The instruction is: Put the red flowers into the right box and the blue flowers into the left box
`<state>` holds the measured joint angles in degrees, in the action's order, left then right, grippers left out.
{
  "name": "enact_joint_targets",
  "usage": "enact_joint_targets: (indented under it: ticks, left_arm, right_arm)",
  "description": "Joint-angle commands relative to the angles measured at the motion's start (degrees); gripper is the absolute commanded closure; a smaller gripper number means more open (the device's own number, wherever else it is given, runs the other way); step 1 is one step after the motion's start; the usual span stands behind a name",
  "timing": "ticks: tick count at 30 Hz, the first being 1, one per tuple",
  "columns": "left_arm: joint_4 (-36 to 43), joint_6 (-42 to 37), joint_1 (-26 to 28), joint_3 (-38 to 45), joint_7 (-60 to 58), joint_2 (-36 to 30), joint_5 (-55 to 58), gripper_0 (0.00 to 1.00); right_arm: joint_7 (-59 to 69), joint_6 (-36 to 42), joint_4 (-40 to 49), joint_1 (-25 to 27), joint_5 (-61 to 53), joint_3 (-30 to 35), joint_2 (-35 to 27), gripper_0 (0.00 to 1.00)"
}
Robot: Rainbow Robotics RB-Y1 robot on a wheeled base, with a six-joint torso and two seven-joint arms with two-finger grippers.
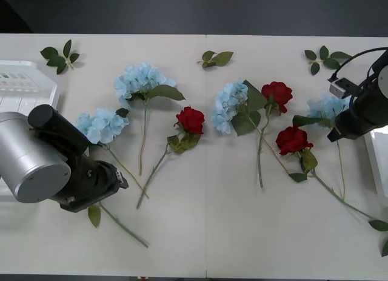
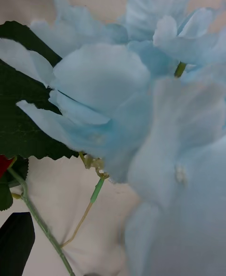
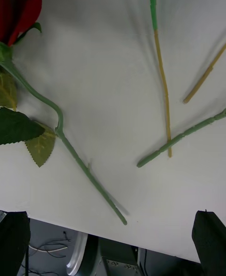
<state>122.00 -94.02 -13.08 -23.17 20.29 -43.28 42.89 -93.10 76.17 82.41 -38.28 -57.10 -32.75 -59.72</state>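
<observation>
A white tabletop (image 1: 206,232) carries scattered artificial flowers, seen from above the robot's arms. Places below are given relative to the lone red rose (image 1: 191,119) lying near the middle of the tabletop.

Nearest the robot, left of and below that rose, the left hand (image 1: 100,184) hovers over a second red rose; its wrist view shows black fingers (image 3: 209,238) set wide apart at both corners, holding nothing, with the rose's stem (image 3: 70,149) beneath.

Just left of the rose lies a pale blue hydrangea (image 1: 102,124), and another blue hydrangea (image 1: 140,79) sits farther back on the same side. Beyond these, at the left edge, is the left box (image 1: 24,87), a white tray.

Right of the rose, a third blue hydrangea (image 1: 229,106) lies touching a third red rose (image 1: 277,94), with a fourth red rose (image 1: 293,139) just nearer the robot.

Far right of the rose, the right hand (image 1: 339,132) hangs low over a fourth blue hydrangea (image 1: 327,106), whose petals (image 2: 132,116) press close to its wrist camera. One black finger (image 2: 16,243) shows at a corner; I cannot tell how wide the hand is. The right box (image 1: 377,159) peeks in at the right edge.

Farthest back, three loose leaf sprigs (image 1: 217,58) lie along the tabletop's rear.
</observation>
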Motion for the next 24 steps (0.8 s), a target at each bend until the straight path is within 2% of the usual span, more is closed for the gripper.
enact_joint_targets:
  ticks: [1, 9, 18, 19, 21, 24]
  left_arm:
    - [-3.00, 3.67, -0.36, -1.79, 1.25, -1.10, -2.11, 0.00]
    - [-9.15, 10.96, 1.83, -3.46, 0.98, -0.93, -3.34, 0.00]
    - [-11.09, 12.11, 3.86, -3.38, 0.28, -0.84, -3.43, 0.00]
    - [-11.26, 12.11, 3.94, -3.38, 0.19, -0.93, -3.43, 0.00]
    - [-11.61, 12.11, 4.12, -3.38, 0.02, -0.93, -3.52, 0.00]
    - [-12.40, 12.63, 4.21, -3.38, -0.25, -0.75, -3.69, 0.00]
  right_arm:
    - [-1.47, -2.43, 0.20, -0.83, 0.85, -1.88, -1.71, 0.00]
    - [-1.91, -5.16, -5.33, -0.92, 2.25, -2.14, 1.36, 0.01]
    - [-1.99, -8.67, -7.97, -0.92, 4.45, -4.34, 3.38, 0.09]
    - [-1.99, -8.94, -7.97, -0.92, 4.63, -4.51, 3.56, 0.12]
    - [-1.91, -9.20, -8.06, -0.92, 4.89, -5.04, 3.74, 0.25]
    - [-1.73, -9.90, -8.23, -0.92, 5.77, -5.65, 4.35, 0.38]
